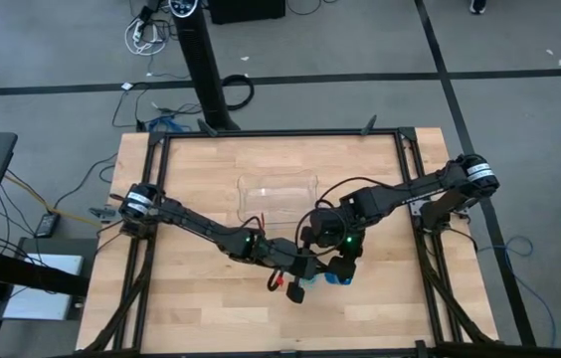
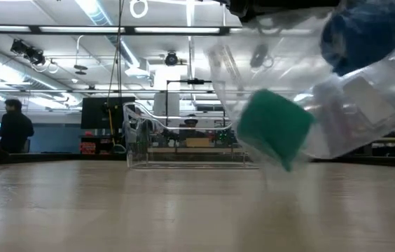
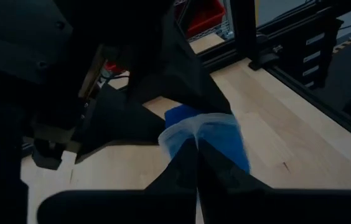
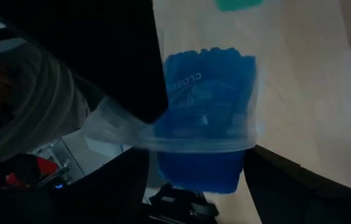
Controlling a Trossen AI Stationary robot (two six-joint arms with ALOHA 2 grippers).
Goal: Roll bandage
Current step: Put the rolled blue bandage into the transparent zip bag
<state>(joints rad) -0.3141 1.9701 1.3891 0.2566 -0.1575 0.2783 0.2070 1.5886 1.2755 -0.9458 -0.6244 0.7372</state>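
- The bright blue soft fabric bandage point(image 4: 206, 134) is a compact roll inside a clear plastic zip bag point(image 4: 132, 134), held above the light wooden bench point(image 1: 211, 308); in the high view it shows as a blue spot point(image 1: 338, 277) in the lower middle of the frame.
- In the low view the clear bag point(image 2: 365, 105) hangs in the upper right of the frame, off the bench top, with the blue roll point(image 2: 365, 31) at its top right and a small teal-green square block point(image 2: 274, 129) lower down, at the centre right.
- The left claw point(image 3: 197, 146) is closed on the bag's edge, its two dark fingers pressed together at the bottom centre of its wrist view, the blue roll point(image 3: 216, 134) just behind them.
- The right claw point(image 1: 343, 267) meets the left one in the lower middle of the high view; its wrist view shows the bag right at it, and its fingers are part open.
- A clear plastic tray point(image 1: 278, 194) sits at the centre of the high view, apart from both claws.
- A person point(image 2: 15, 126) stands at the far left of the low view, in the room behind.
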